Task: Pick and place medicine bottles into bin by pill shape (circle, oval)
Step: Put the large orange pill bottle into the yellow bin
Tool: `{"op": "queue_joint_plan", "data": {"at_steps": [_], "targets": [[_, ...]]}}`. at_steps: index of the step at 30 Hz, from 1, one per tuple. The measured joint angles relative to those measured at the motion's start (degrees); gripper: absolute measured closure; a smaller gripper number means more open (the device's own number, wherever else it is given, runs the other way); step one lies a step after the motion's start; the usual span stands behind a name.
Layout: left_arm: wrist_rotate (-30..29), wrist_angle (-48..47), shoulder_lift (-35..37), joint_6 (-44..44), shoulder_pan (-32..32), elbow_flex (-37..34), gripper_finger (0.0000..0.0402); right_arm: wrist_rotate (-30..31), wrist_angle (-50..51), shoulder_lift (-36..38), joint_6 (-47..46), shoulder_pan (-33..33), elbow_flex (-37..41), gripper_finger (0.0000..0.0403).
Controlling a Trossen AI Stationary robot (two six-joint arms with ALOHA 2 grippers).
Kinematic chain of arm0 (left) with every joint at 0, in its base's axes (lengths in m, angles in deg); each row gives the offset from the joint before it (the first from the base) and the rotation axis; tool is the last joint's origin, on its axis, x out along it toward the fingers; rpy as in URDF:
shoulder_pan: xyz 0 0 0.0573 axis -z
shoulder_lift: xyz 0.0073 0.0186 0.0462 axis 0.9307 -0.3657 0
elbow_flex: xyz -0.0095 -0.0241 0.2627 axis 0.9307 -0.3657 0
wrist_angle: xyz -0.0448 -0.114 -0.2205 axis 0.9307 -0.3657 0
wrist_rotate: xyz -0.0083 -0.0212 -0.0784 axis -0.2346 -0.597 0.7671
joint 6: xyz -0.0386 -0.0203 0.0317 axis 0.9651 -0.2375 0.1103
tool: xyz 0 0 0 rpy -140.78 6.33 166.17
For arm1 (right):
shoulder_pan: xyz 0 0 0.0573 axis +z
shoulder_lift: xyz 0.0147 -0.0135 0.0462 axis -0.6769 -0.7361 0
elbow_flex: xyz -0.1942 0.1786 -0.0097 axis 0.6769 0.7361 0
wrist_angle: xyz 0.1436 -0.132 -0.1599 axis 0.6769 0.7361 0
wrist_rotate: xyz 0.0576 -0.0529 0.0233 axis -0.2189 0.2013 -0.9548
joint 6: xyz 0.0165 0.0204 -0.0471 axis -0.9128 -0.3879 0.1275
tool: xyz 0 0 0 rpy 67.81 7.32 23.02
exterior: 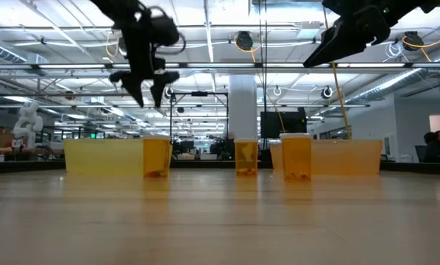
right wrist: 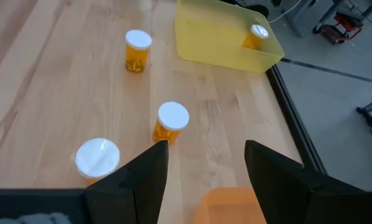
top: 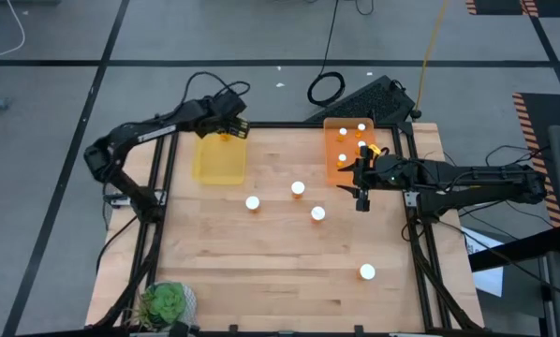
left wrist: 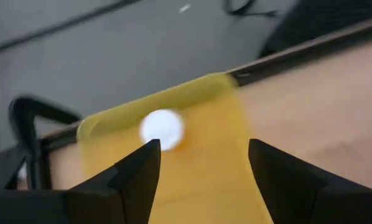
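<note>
Two dark robot arms are working over a wooden table (top: 261, 271) scattered with orange pill bottles. In the upper left of the overhead view, the left gripper (top: 231, 131) is hovering above the far edge of the yellow bin (top: 219, 164), its fingers spread wide and holding nothing, while one white-capped bottle (left wrist: 163, 129) is sitting inside the bin just beyond them. In the upper right, the right gripper (top: 362, 200) is hanging beside the orange bin (top: 334, 168), claws likewise parted and empty; several bottles (top: 361, 128) are resting in that bin. Three bottles are standing in a loose row mid-table: one (top: 253, 202) below the yellow bin, another (top: 298, 189) at centre, a third (top: 317, 213) nearest the right gripper. A lone bottle (top: 366, 271) is standing well apart at lower right. A green plant (top: 164, 301) is occupying the lower left corner.
</note>
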Motion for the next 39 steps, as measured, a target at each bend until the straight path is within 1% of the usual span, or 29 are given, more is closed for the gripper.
{"op": "queue_joint_plan", "data": {"at_steps": [3, 7, 12, 18, 21, 25, 28, 30, 33, 34, 39], "targets": [[-0.02, 0.12, 3.71, -3.63, 4.95, 0.0, 0.0153, 0.0, -0.08, 0.01, -0.65, -0.01, 0.0, 0.0195], [-0.02, 0.13, 7.34, -8.23, 13.07, 0.0, 0.0153, 0.0, -0.21, 0.02, -0.91, 0.0, 0.0, 0.0195], [0.65, -0.16, 8.77, -12.68, 24.47, 0.0, 0.0153, 0.0, -0.54, 0.02, -2.27, 0.0, -0.02, 0.0195], [5.64, -0.92, 7.67, -12.18, 36.44, 0.01, 0.0151, 0.0, -0.51, 0.02, -2.69, 0.0, -0.02, 0.0195], [6.24, -0.99, 7.2, -10.5, 40.36, 0.0, 0.0134, 0.0, -0.48, 0.02, -2.72, -0.02, -0.02, 0.0195], [6.19, -3.52, 5.15, -9.87, 43.01, -0.02, 0.0091, -0.02, -0.17, 0.02, -3.11, 0.0, -0.02, 0.0195], [6.17, -6.08, 2.1, -11.06, 43.17, -0.02, 0.0056, -0.13, 1.15, 0.01, -3.34, 0.0, -0.02, 0.0195], [6.14, -6.4, -0.83, -13.46, 42.63, -0.02, 0.0039, -0.11, 1.47, 0.0, -3.32, -0.02, -0.04, 0.0195], [6.19, -7.73, -5.25, -15.91, 41.57, -0.07, 0.0025, -0.11, 1.91, 0.04, -3.28, 0.0, -0.06, 0.0195], [6.45, -6.87, -6.3, -16.79, 41.17, -0.07, 0.0024, -0.09, 2.02, 0.02, -3.28, 0.0, -0.07, 0.0195], [10.66, -5.63, -10.46, -19.79, 38.48, -0.04, 0.0023, -0.1, 2.94, 0.0, -3.3, 0.0, -0.04, 0.0195]]}}
